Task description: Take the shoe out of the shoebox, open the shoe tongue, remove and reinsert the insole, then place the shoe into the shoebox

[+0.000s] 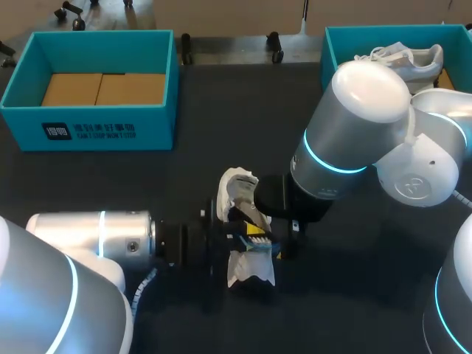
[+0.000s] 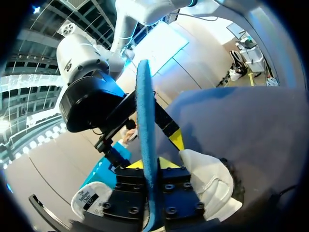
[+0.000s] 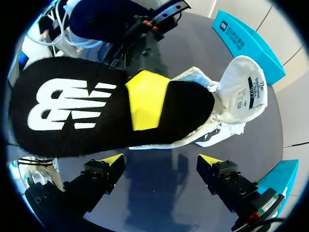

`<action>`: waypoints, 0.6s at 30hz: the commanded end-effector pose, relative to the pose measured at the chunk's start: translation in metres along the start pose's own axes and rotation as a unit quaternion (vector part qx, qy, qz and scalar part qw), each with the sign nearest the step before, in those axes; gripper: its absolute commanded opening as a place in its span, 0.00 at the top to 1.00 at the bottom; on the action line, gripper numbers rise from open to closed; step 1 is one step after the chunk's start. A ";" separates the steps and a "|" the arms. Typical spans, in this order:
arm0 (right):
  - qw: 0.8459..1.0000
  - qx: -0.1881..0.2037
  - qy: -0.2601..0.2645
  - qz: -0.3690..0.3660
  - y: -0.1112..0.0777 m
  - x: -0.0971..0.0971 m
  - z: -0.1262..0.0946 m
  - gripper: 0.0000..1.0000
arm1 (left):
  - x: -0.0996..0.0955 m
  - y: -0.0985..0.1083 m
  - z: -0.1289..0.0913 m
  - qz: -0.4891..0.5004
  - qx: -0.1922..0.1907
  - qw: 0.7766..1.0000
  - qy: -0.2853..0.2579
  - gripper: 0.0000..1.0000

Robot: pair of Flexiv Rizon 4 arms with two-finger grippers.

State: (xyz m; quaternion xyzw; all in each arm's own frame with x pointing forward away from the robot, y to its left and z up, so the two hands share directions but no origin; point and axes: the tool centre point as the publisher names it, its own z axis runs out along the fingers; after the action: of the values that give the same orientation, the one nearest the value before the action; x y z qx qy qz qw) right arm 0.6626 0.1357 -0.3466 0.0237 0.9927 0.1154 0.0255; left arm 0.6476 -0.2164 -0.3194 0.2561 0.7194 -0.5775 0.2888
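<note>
The white shoe lies on the dark table at the middle, its tongue pulled up. My left gripper is shut on the insole, which stands edge-on between its yellow tips, above the shoe. In the right wrist view the insole shows its black top with a white logo, one yellow fingertip of the left gripper pressed on it. My right gripper is open just below the insole, holding nothing. In the head view the right arm hides that gripper.
A teal shoebox with brown cardboard inside stands at the back left. A second teal box at the back right holds another white shoe. Both arms crowd the table's middle.
</note>
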 end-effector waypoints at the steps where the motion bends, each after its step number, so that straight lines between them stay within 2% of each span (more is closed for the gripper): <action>1: 1.000 0.000 -0.001 0.000 0.000 0.001 0.001 0.00 | 0.005 0.000 0.001 0.011 -0.003 1.000 -0.013 1.00; 8: 1.000 0.000 -0.001 0.000 0.000 0.001 0.001 0.00 | 0.002 0.017 0.002 0.030 -0.005 0.999 -0.014 1.00; 18: 1.000 0.000 -0.001 0.000 0.000 0.001 0.001 0.00 | -0.003 0.037 0.003 0.064 -0.034 0.997 -0.031 1.00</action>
State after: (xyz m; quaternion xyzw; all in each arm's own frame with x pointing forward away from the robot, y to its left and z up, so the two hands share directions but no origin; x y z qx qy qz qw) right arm 0.6626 0.1357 -0.3466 0.0237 0.9927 0.1154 0.0255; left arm 0.6736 -0.2079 -0.3393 0.2743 0.7113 -0.5423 0.3531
